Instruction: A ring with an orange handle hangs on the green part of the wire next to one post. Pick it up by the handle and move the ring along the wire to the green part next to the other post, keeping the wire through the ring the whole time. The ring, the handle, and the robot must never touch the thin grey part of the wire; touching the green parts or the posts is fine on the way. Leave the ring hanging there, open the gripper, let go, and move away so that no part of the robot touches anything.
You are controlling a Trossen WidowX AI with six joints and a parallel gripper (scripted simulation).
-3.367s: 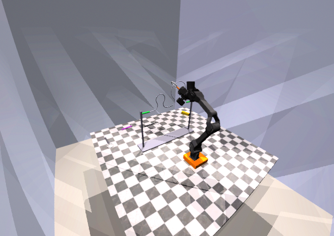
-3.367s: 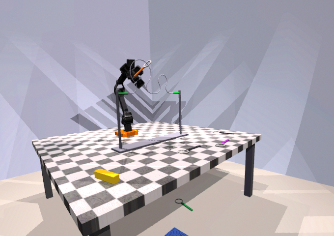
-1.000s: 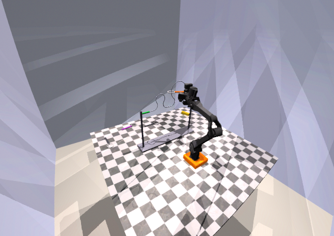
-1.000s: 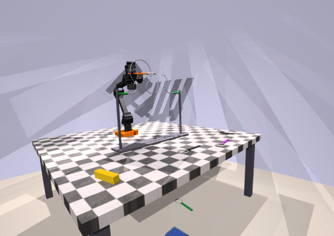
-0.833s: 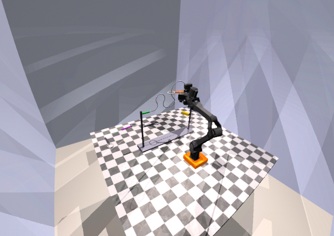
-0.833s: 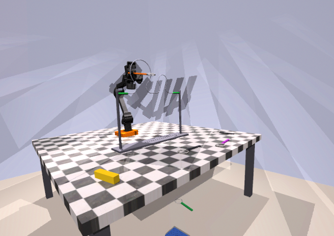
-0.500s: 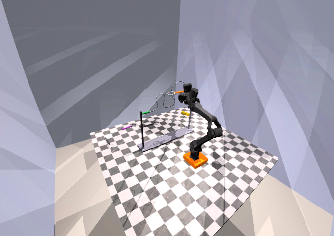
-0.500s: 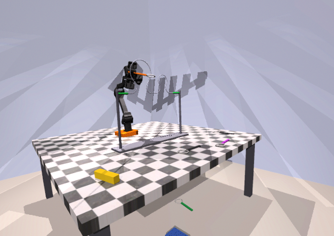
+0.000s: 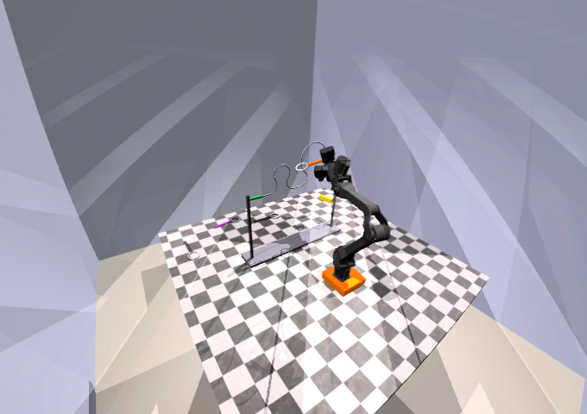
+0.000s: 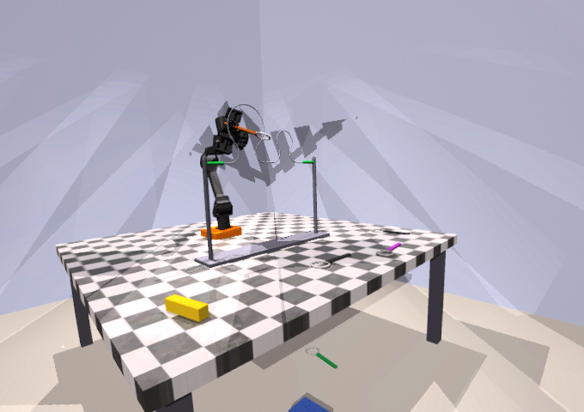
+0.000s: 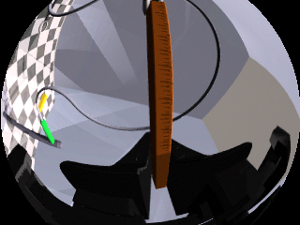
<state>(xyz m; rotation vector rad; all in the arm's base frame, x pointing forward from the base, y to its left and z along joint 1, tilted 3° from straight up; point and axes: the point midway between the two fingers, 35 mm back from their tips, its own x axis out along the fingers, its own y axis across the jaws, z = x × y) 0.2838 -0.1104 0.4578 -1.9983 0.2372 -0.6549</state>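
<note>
My gripper (image 9: 324, 159) (image 10: 230, 125) (image 11: 153, 135) is shut on the orange handle (image 9: 314, 161) (image 10: 244, 130) (image 11: 161, 100), high above the table. The handle's ring (image 9: 301, 166) (image 10: 264, 136) sits around the thin grey wire (image 9: 312, 143) (image 10: 246, 105) (image 11: 217, 51), on the side of its big loop toward the small loop, between the two posts. I cannot tell whether ring and wire touch. One green part (image 9: 255, 197) (image 10: 307, 161) sits at the far post (image 9: 249, 227) (image 10: 314, 194). The other green part (image 10: 215, 163) (image 11: 48, 131) sits at the post (image 10: 206, 209) near my arm.
The posts stand on a grey base plate (image 9: 294, 241) (image 10: 253, 250). A yellow block (image 9: 325, 197) (image 10: 186, 307) lies on the table. Spare rings with a purple handle (image 9: 222, 223) (image 10: 393, 246) and a black handle (image 10: 337, 258) lie there too. A green-handled ring (image 10: 324, 359) lies on the floor.
</note>
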